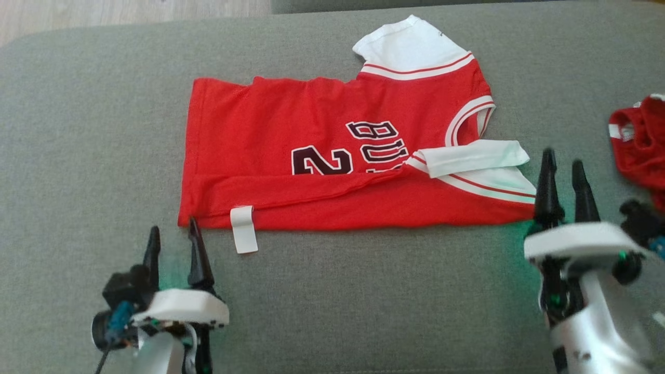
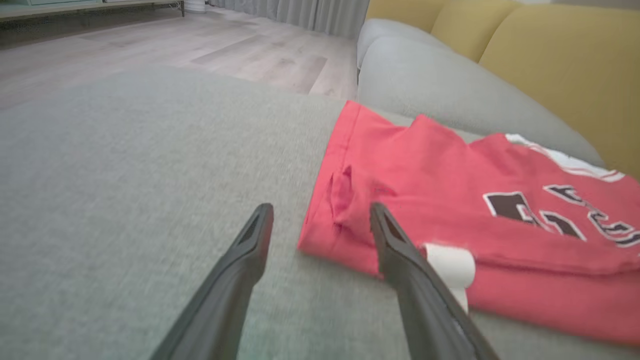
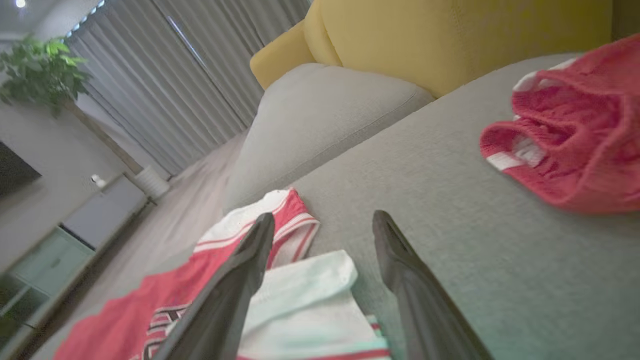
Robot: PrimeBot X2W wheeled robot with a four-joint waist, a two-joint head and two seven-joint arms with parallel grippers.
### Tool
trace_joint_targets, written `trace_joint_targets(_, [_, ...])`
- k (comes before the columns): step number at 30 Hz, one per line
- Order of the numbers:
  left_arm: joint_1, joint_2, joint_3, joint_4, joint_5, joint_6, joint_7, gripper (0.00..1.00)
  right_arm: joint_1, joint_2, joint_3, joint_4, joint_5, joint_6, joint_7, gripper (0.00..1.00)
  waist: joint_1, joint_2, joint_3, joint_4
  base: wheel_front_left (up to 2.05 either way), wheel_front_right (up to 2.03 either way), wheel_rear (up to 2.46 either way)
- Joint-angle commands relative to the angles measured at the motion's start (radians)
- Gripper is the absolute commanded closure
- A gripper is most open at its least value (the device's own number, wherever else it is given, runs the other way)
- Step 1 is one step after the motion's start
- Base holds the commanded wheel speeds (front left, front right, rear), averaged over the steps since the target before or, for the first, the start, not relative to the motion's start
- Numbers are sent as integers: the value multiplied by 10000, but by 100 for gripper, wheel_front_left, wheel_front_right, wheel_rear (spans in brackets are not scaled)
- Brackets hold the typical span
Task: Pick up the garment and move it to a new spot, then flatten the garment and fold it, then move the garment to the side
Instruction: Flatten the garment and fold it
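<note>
1. On the grey cushion, the red garment lies flat, near long edge doubled over.
2. Left tool spread at hem corner; right tool spread beside sleeve end; neither holds anything.
3. Likely staged at both ends for next fold.

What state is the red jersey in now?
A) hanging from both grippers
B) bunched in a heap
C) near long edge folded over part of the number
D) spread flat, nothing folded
C: the jersey lies on the grey cushion with its near edge doubled over, hiding the bottom of the number.
</note>
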Motion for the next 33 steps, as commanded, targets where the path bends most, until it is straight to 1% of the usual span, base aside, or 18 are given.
trace_joint_targets(1, [-273, 206, 215, -243, 174, 50, -51, 0, 20, -32, 128, -488, -566, 21, -130, 0, 1, 0, -51, 4, 0, 0, 0])
trace_joint_targets(4, [-78, 206, 134, -37, 421, 56, -51, 0, 545, 2, -139, -785, -1898, 21, -131, 0, 1, 0, -170, 26, 0, 0, 0])
trace_joint_targets(7, [73, 206, 86, 82, 699, 108, -51, 0, 965, 28, -258, -1043, -2860, 21, -132, 0, 1, 0, -358, 31, 0, 0, 0])
trace_joint_targets(13, [629, 206, 59, 109, 1284, 175, -51, 0, 1701, 38, 114, -1306, -3850, 21, -132, 0, 1, 0, -955, -29, 0, 0, 0])
trace_joint_targets(19, [1205, 206, 85, 97, 1830, 97, -51, 0, 2202, 40, 370, -1399, -4589, 21, -133, 0, 1, 0, -1434, -51, 0, 0, 0])
trace_joint_targets(25, [1755, 206, 230, 9, 2118, 56, -51, 0, 2532, 40, 453, -1365, -4983, 21, -133, 0, 1, 0, -1780, -75, 0, 0, 0])
trace_joint_targets(29, [1875, 206, 284, -12, 2093, 27, -51, 0, 2597, 40, 444, -1367, -5075, 21, -133, 0, 1, 0, -1760, -85, 0, 0, 0])
trace_joint_targets(33, [1687, 206, 276, -27, 2061, -37, -51, 0, 2470, 41, 465, -1415, -5126, 21, -133, 0, 1, 0, -1502, -109, 0, 0, 0])
